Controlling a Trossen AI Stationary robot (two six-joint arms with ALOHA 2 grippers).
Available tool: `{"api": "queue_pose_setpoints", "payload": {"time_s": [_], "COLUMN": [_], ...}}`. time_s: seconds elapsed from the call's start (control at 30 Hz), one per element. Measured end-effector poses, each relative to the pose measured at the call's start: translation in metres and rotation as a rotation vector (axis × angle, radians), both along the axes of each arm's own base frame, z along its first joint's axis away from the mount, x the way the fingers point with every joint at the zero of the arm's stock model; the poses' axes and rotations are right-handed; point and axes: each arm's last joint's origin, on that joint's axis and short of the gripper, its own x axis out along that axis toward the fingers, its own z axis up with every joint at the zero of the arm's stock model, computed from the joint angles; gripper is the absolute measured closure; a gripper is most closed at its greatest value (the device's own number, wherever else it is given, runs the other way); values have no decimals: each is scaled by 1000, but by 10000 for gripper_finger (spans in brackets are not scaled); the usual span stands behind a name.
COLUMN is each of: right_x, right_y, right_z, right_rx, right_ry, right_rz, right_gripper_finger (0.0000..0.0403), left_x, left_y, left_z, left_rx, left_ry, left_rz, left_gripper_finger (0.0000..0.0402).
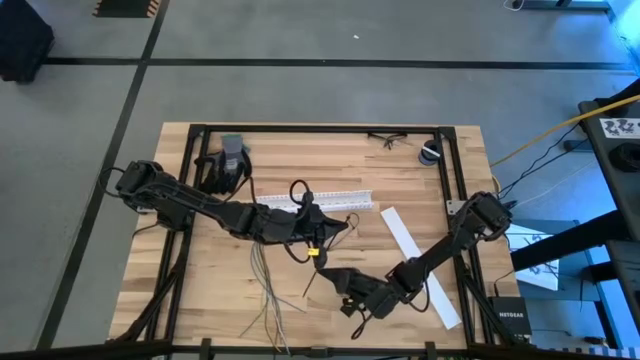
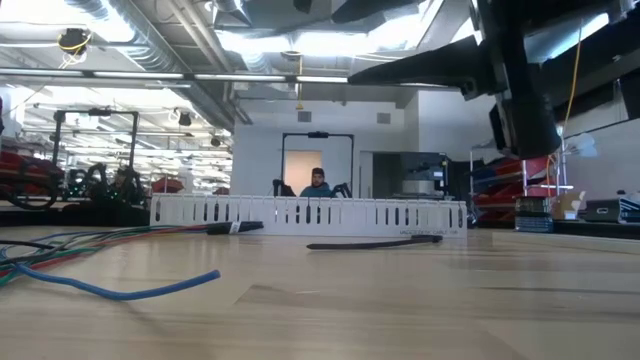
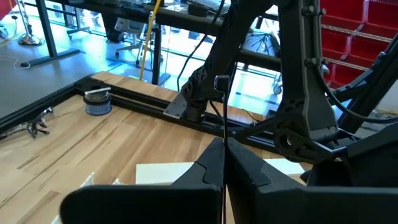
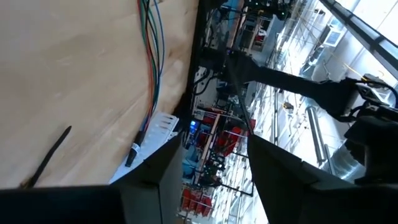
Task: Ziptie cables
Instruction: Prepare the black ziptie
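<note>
**Loose wires and a half-made handover over the bench**

The left pincer (image 1: pixel 318 228) hangs above the middle of the bench (image 1: pixel 400 160), clenched on a thin dark strand (image 3: pixel 224 118) that rises from between its fingers; I cannot tell whether it is a ziptie or a wire. The right pincer (image 1: pixel 345 292) sits just beside it, toward the long edge away from the white slotted channel (image 1: pixel 320 197). Its fingers stand apart with nothing visibly gripped.

The cables (image 1: pixel 265 285) are not gathered. They fan out from the middle toward that same long edge, and one ziptie (image 2: pixel 375 243) lies flat on the wood in front of the channel.

Likely troubles, as I judge them:

- The strand is very thin, so the right pincer could clench beside it and miss it.
- If the left pincer lets go first, the strand could drop among the wires.
- The two arms work close together, so a careless reach could knock wrist against wrist.
- A ziptie looped around splayed wires may catch only some of them.
- Sweeping low could drag the limp wires or push the spare ziptie away.
</note>
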Motion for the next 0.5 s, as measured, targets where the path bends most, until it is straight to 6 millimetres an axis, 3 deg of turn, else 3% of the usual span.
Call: {"api": "queue_pose_setpoints", "payload": {"time_s": [0.3, 0.5], "right_x": [-3, 2], "right_y": [-1, -4], "right_z": [1, -2], "right_rx": [2, 32], "right_ry": [-49, 0], "right_rz": [-131, -28], "right_gripper_finger": [231, 231], "left_x": [-4, -4], "left_y": [1, 1], "left_z": [6, 5], "left_rx": [10, 1], "left_ry": [-2, -1], "left_rz": [5, 7], "left_gripper_finger": [401, 401]}}
